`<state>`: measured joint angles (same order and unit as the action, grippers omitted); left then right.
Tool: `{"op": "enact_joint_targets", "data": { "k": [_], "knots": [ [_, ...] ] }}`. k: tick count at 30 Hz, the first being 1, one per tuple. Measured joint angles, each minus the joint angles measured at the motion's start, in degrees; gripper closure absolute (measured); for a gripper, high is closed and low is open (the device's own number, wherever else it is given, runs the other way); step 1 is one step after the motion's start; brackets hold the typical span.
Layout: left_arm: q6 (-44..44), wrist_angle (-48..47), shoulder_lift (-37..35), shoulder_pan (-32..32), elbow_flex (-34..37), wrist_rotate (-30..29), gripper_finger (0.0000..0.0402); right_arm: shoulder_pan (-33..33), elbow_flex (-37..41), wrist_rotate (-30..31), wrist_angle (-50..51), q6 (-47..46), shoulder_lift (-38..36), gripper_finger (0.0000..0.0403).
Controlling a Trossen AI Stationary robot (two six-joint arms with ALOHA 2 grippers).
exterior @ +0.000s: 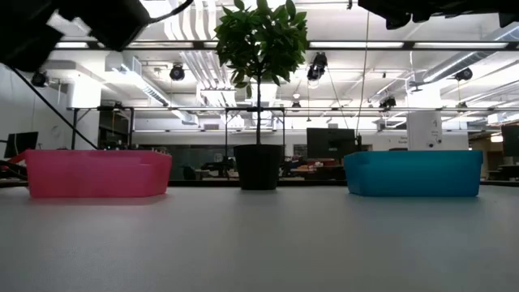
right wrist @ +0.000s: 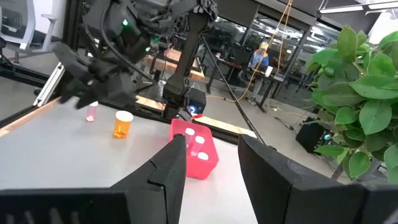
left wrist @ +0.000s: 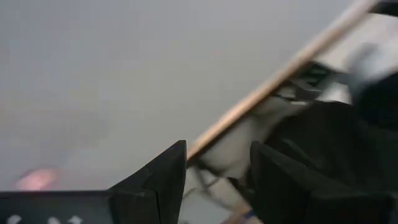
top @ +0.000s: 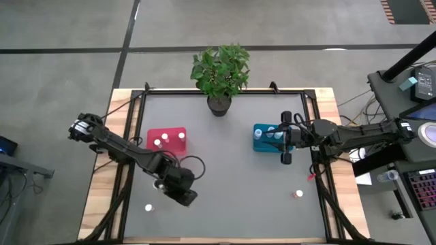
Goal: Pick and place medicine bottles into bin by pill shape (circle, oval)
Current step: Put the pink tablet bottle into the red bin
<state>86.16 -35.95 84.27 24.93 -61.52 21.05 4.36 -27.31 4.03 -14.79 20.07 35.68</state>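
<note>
A potted plant (top: pixel 219 73) stands at the grey table's (top: pixel 231 190) far edge, centred.

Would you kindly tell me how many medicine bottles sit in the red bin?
3 medicine bottles in the red bin: two close together at its left, one at its right. Others may lie hidden.

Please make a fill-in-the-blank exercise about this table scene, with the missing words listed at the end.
1. The potted plant stands between the red bin and the ____ bin.
2. The right claw hovers beside the ____ bin.
3. White-capped bottles lie inside the ____ bin, near the left claw.

Missing words: teal-blue; teal-blue; red
</note>
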Motion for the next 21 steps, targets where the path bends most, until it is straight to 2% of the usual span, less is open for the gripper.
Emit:
{"op": "enact_joint_targets", "data": {
  "k": [5, 10, 12, 16, 19, 21],
  "knots": [
    [0.5, -18.9, -1.9, 0.0, -3.4, 0.1, 0.0242, 0.0, 0.0, 0.0, 0.0, 0.1, 0.1, 0.0266],
    [3.0, -26.8, -3.4, 1.2, -3.4, -0.1, 0.0242, 0.0, 0.0, 0.0, 0.0, 0.1, 0.1, 0.0266],
    [4.8, -26.9, -3.5, 2.1, -3.3, 0.7, 0.0242, 0.0, 0.0, 0.0, 0.0, 0.0, 0.1, 0.0266],
    [10.0, -23.1, -3.6, 4.5, -3.5, 9.3, 0.0242, 0.0, 0.0, 0.0, 0.3, 0.0, 0.1, 0.0266],
    [11.1, -23.1, -3.0, 7.3, -5.8, 9.7, 0.0242, 0.0, 0.0, 0.0, 0.9, 0.0, 0.1, 0.0266],
    [11.7, -23.1, -2.2, 9.9, -8.0, 7.5, 0.0242, 0.0, 0.0, 0.0, 1.0, 0.1, 0.1, 0.0266]
  ]
}}
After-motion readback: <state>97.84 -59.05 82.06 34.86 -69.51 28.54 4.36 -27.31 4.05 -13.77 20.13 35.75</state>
